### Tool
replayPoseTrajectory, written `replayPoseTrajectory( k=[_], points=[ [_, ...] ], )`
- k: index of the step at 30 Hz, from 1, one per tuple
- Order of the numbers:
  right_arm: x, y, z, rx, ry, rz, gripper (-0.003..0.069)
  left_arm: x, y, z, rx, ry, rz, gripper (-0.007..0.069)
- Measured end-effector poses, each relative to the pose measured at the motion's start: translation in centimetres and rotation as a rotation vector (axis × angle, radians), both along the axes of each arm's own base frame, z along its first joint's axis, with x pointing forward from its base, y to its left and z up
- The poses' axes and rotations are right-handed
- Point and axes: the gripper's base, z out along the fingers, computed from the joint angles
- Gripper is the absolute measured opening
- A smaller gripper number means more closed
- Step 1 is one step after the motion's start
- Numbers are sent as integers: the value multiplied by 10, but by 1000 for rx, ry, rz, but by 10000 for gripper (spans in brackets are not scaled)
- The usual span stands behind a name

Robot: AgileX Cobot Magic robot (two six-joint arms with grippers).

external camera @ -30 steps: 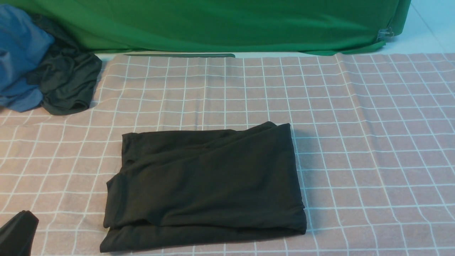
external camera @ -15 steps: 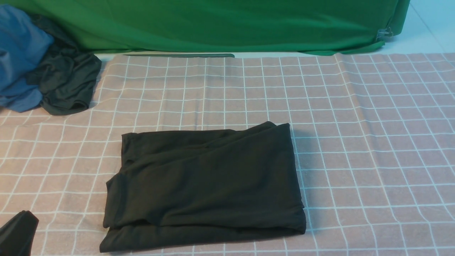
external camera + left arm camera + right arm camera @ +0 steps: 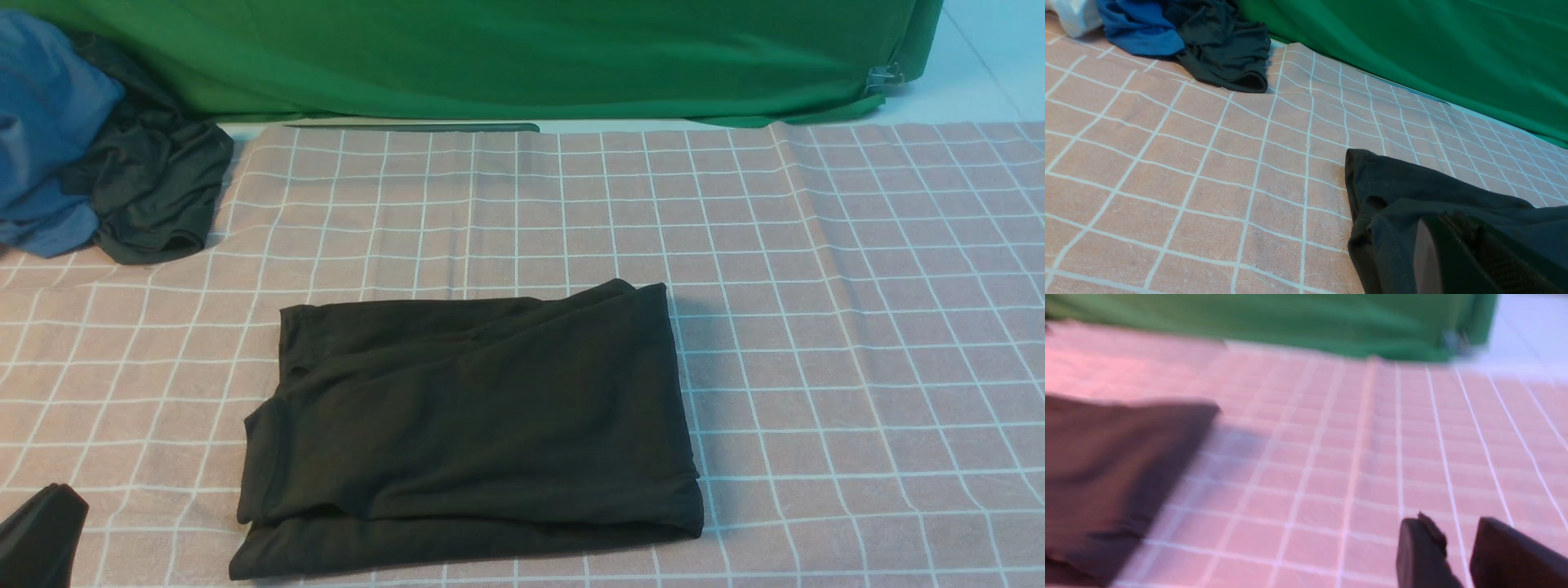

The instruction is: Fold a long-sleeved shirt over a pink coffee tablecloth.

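One shirt (image 3: 469,429) lies folded into a compact, roughly rectangular packet on the pink cloth (image 3: 857,327), low and centre in the front view, with several layers stacked along its near edge and no sleeve trailing out. By my reading the folding is essentially done; what may be left is tidying the slightly uneven edge at 9 o'clock of the packet.

The left hand (image 3: 37,535) sits at about 8 o'clock of the shirt, just beside its corner, pressed together and pinching nothing (its wrist view shows it over the shirt's edge, not gripping it). The right hand (image 3: 1457,555), seen only in its blurred wrist view, is spread a little, empty, off at 3 o'clock of the shirt.

At 10 o'clock, well apart, lie a dark garment (image 3: 151,192) and a blue one (image 3: 45,122); a green cloth (image 3: 506,57) runs across 12 o'clock.
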Motion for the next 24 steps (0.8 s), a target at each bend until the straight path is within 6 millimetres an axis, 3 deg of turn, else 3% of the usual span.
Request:
replayPoseTrajectory(
  k=[24],
  points=[
    [-4,-5,-1,-37,-31,-69,237,0,0,0,0,0,0,14]
  ],
)
